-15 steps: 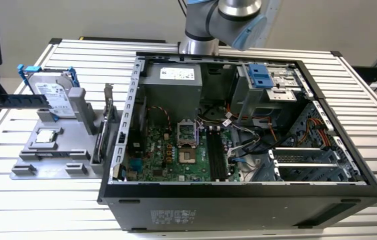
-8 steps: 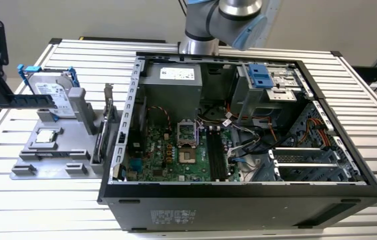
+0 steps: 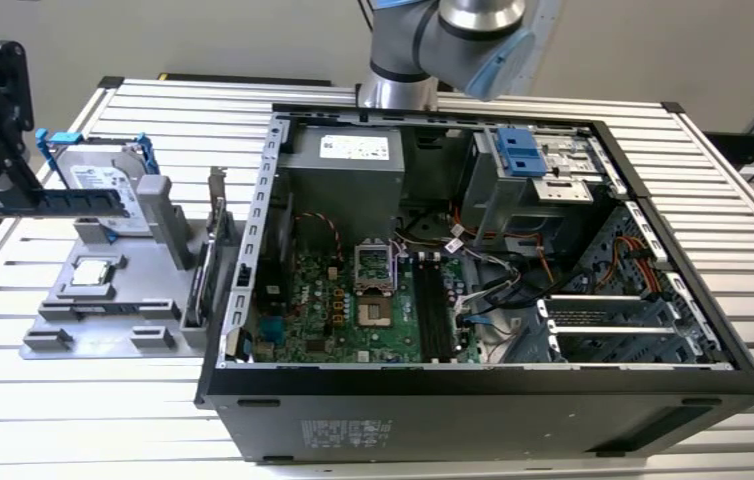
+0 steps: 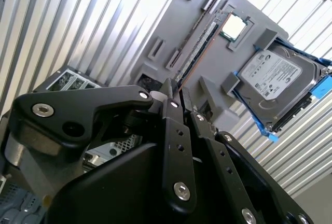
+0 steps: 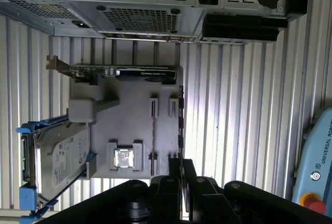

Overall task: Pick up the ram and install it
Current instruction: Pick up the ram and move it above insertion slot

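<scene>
The jaws are clamped flat-faced about the middle of the ram (image 4: 201,44), which juts edge-on ahead of them over the grey parts holder (image 4: 176,24), probably leaving its contact edge free for the open computer case (image 3: 484,400).

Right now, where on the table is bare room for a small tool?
The table has bare slats in front of the grey fixture, on the exterior view's left, and a strip past the computer case on the exterior view's right. Crowded: the fixture, at which the gripper holds the ram, and the case's inside.
</scene>
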Robot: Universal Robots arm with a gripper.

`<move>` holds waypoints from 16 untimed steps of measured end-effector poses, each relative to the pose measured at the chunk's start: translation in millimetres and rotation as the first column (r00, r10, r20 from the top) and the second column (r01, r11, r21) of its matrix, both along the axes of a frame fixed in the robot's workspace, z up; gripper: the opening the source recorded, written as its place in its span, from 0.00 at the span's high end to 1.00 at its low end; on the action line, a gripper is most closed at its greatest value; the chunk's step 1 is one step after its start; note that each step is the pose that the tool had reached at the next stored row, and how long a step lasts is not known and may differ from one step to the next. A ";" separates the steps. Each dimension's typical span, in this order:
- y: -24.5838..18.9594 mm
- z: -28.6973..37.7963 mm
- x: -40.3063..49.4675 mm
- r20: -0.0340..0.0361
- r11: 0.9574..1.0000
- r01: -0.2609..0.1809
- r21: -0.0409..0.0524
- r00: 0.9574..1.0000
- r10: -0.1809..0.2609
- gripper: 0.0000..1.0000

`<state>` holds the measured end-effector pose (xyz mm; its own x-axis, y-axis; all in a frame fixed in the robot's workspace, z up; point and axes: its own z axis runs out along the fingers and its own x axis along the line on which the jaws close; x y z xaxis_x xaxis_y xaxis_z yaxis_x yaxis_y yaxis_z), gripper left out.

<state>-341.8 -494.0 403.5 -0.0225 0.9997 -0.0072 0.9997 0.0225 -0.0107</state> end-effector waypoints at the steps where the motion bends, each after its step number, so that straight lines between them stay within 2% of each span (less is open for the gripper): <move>1: 0.0 0.0 1.6 0.000 1.000 0.000 0.000 1.000 0.000 1.00; 16: 0.0 0.0 24.7 0.000 1.000 0.000 0.000 1.000 0.000 1.00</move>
